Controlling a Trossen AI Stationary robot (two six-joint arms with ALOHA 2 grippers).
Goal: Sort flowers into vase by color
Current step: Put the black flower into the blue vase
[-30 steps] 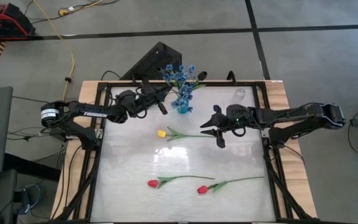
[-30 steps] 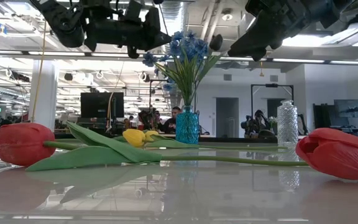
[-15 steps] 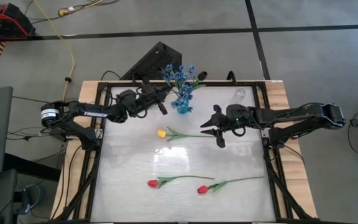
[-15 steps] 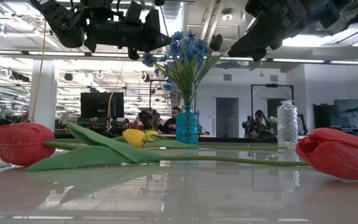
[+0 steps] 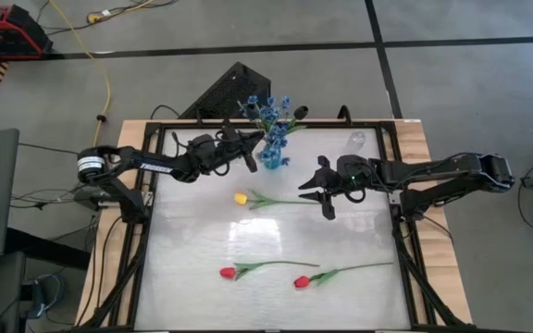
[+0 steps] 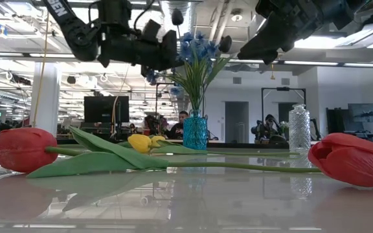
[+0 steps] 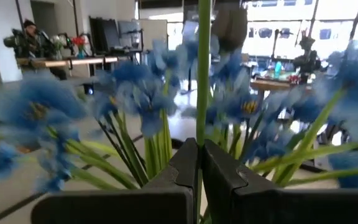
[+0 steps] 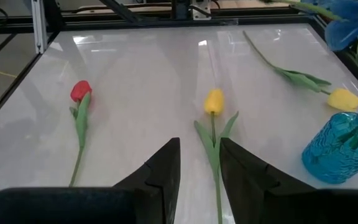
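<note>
Tulips lie scattered across the white table (image 5: 276,296): two red tulips at the near edge, one toward the left (image 5: 229,273) and one just right of it (image 5: 301,281), their green stems trailing to the right. Farther in, near the table's middle, a yellow tulip (image 5: 241,198) lies flat with its stem pointing right toward the right gripper (image 5: 320,196). That gripper hovers above the table over the stem's end, fingers spread apart and holding nothing; its wrist view shows the yellow bloom (image 8: 214,101) lying between and beyond the open fingers. At the far side stands a blue glass vase (image 5: 271,159) filled with blue flower sprays (image 5: 268,113), and a clear glass vase (image 5: 356,141) stands apart to its right. The left gripper (image 5: 247,157) is raised just left of the blue bouquet, fingers pressed together on a thin green stem (image 7: 202,68) that rises upright to a dark bud (image 6: 177,17) beside the blue blossoms. People sit at desks in the room beyond the table.
</note>
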